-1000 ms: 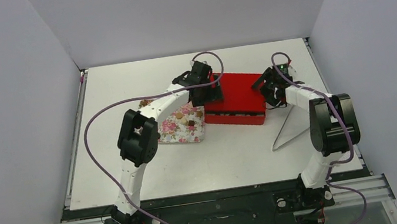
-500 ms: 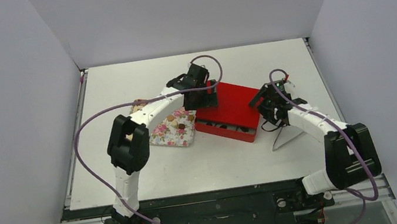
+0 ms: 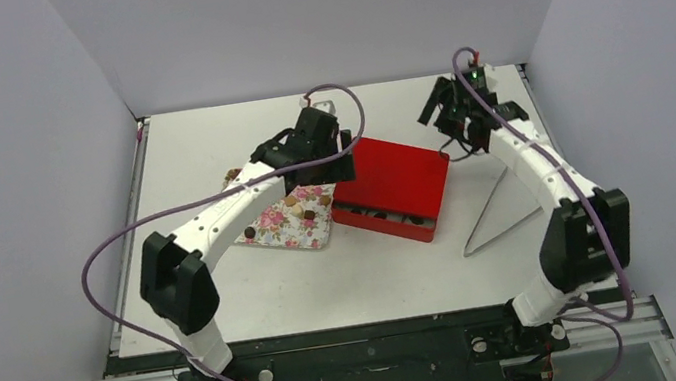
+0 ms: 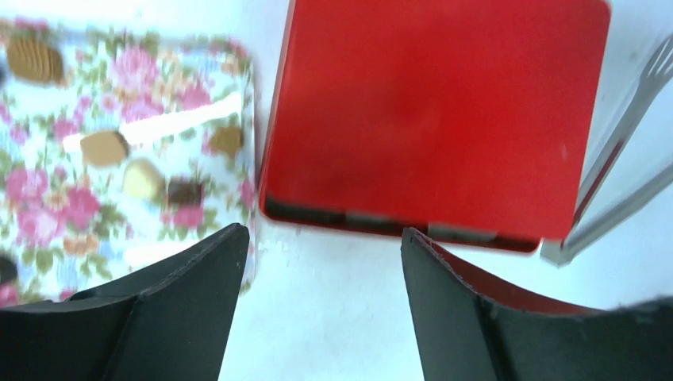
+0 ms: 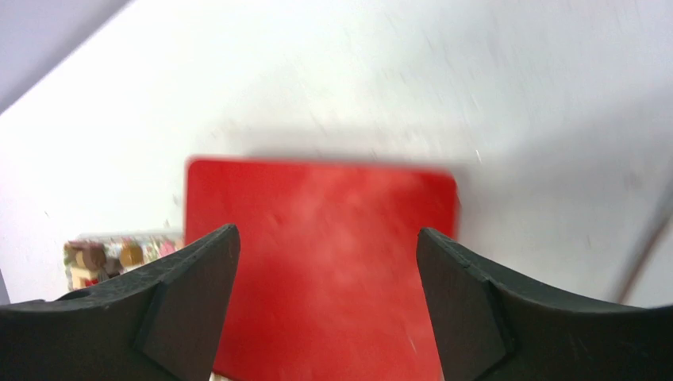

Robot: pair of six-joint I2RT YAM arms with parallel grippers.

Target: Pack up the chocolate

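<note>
Chocolates loose on flowered tray; red lid askew over box, near edge gaping. Left gripper, right gripper: fingers wide, empty. Risk, I'd judge: nudged lid slides off.

The red box is showing a smooth, faintly glossy lid. At its 9 o'clock the flowered tray is gleaming with a printed sheen, and the chocolates on it are looking matt. At 3 o'clock the tongs are shining like bare metal. The white surface is looking matt, and the jaws are looking like matt black plastic.
</note>
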